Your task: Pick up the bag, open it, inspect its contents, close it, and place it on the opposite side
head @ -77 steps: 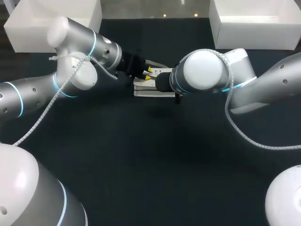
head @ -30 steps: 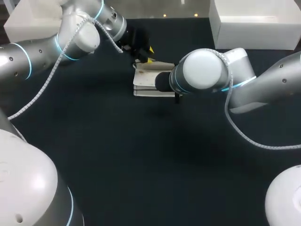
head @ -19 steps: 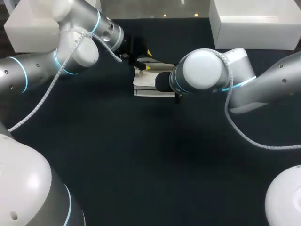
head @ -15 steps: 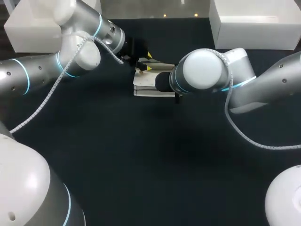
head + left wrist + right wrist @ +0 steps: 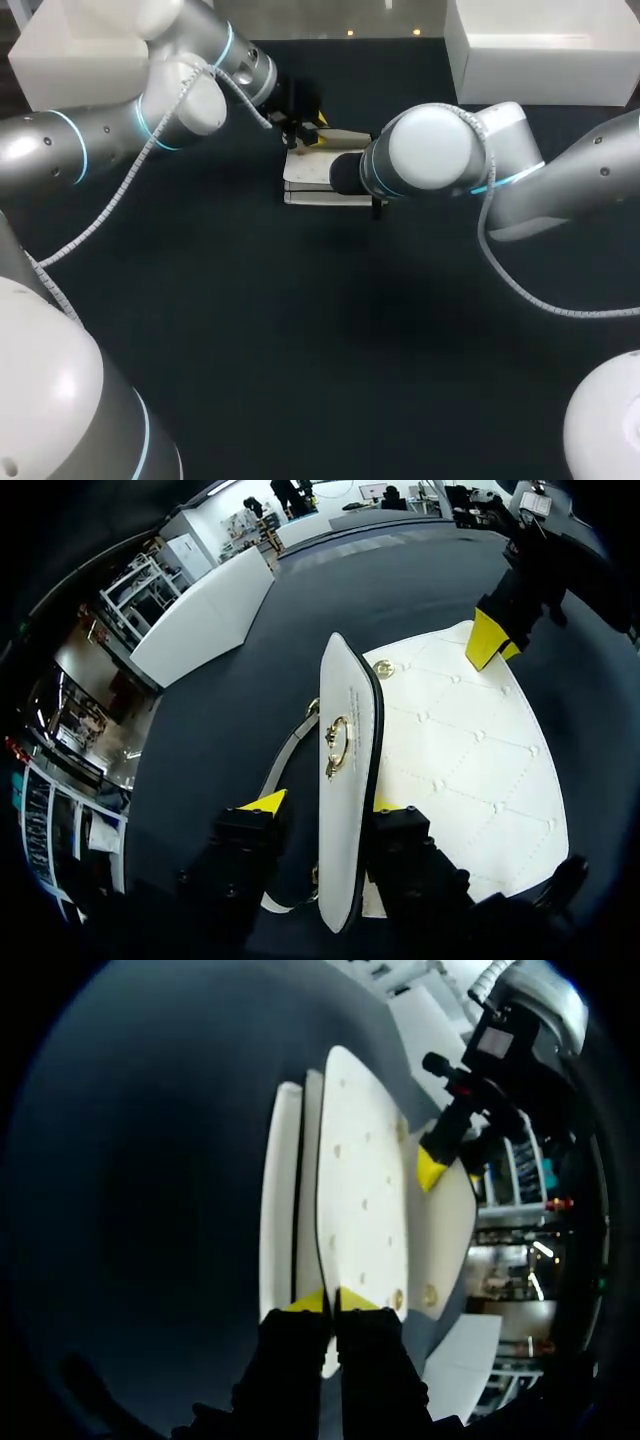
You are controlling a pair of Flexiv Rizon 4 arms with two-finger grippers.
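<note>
Left gripper (image 5: 325,802) back at bag (image 5: 470,750); straddles flap (image 5: 345,770).

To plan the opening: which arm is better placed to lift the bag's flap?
Left, probably. The left gripper straddles the raised flap with open fingers; the right gripper is shut on the opposite edge of the bag.

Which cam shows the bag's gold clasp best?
Left wrist view: the gold clasp sits on the raised flap, between the fingers of the left hand. Head view: the bag is partly covered, clasp hidden. Right wrist view: quilted panels only, no clasp.
</note>
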